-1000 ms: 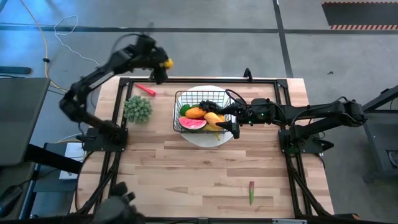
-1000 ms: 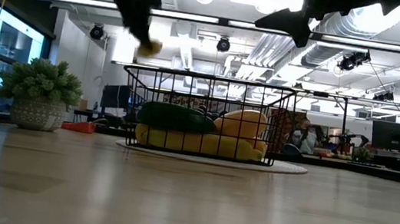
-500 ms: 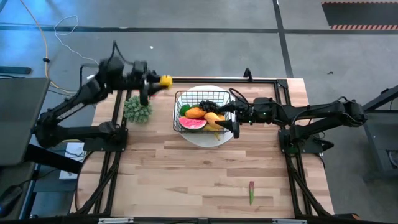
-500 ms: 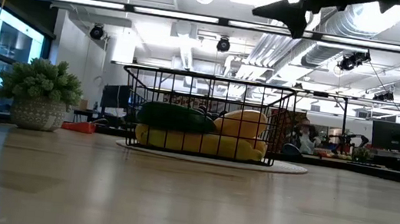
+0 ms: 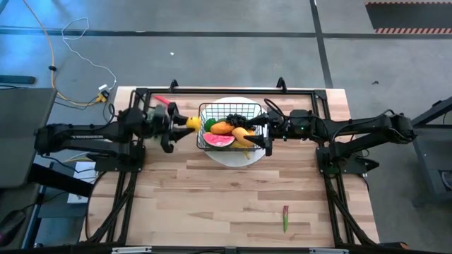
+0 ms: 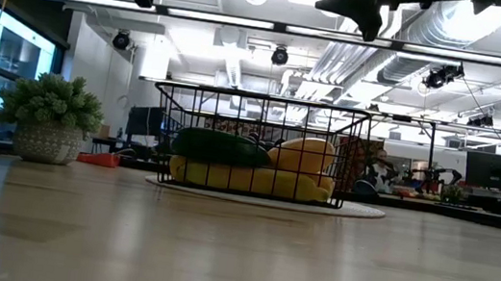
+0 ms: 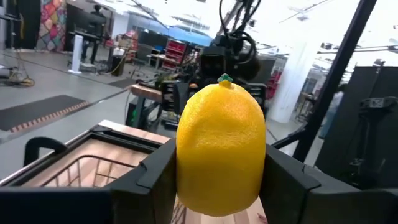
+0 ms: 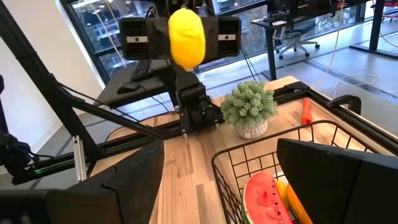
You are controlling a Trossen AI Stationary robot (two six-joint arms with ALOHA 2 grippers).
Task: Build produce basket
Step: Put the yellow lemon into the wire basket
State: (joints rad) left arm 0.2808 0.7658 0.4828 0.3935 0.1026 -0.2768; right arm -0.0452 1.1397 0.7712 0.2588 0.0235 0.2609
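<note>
High view: your left gripper (image 5: pixel 182 125) pinches 1 lemon (image 5: pixel 192 123) just beside the left wall of the basket (image 5: pixel 202 127), which sits on a white plate (image 5: pixel 248 156) on the table (image 5: pixel 226 197). Your right gripper (image 5: pixel 263 134), jaws spread, hangs at the basket's right side.

Low view: banana (image 6: pixel 255 179) and watermelon slice lie inside.

Left wrist view: lemon clamped between both jaws.

Right wrist view: watermelon slice (image 8: pixel 266 197) in basket; potted plant (image 8: pixel 250 109) beyond.
</note>
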